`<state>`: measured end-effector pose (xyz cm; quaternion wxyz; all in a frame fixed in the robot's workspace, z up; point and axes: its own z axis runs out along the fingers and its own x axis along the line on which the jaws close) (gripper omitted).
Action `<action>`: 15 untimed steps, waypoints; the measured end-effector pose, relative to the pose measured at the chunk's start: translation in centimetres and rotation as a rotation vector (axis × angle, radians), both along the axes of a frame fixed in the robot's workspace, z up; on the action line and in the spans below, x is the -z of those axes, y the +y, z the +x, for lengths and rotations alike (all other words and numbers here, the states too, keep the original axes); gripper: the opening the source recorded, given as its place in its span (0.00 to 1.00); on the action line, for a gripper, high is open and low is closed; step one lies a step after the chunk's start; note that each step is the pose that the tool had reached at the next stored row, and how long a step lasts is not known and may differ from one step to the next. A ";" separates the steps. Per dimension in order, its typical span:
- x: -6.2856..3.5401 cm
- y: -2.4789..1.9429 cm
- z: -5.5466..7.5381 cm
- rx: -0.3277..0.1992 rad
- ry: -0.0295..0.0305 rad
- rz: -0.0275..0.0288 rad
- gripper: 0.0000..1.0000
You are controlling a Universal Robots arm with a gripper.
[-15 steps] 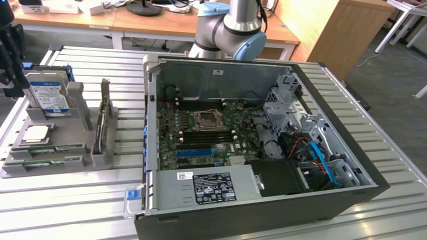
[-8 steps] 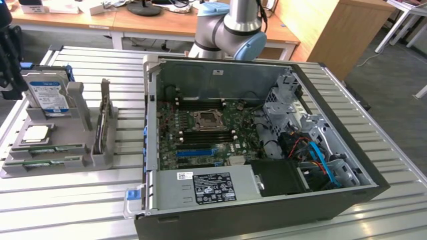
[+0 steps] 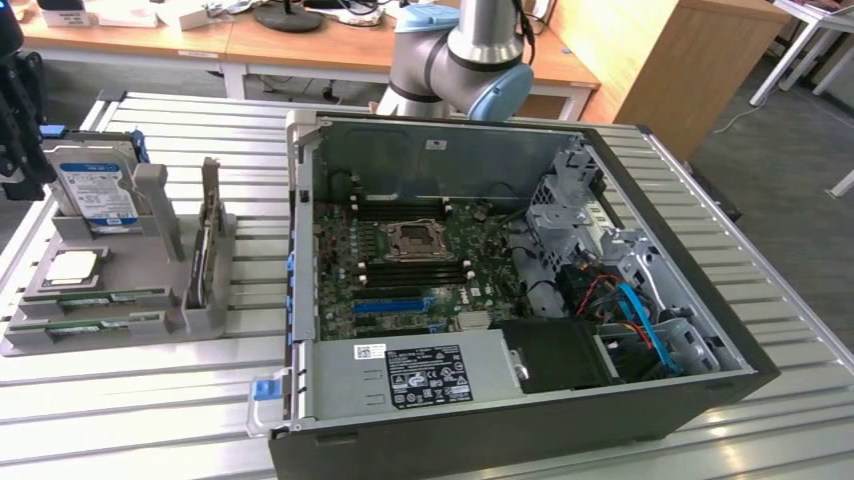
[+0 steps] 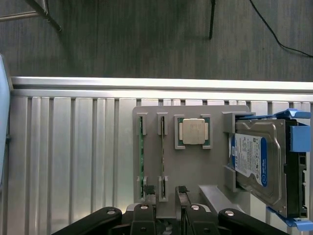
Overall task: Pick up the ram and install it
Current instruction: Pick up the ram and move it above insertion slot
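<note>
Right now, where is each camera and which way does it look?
Exterior view: up high, looking down at the open black computer case and grey plastic parts holder; the arm's grey-and-blue joint shows.
Wrist view: above that holder, facing straight down; the open pincer shows.
Both share: the holder, blue-labelled silver hard drive, thin green ram sticks.

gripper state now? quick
Gripper: open, holding nothing, above the ram in its holder.
</note>
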<state>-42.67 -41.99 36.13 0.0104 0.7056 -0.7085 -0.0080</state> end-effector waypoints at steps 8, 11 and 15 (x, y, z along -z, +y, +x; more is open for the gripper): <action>0.68 0.00 0.0 0.000 -0.0002 0.0001 0.30; 1.01 0.00 0.0 0.000 0.0000 0.0000 0.30; 1.46 0.00 0.0 0.000 -0.0001 0.0001 0.30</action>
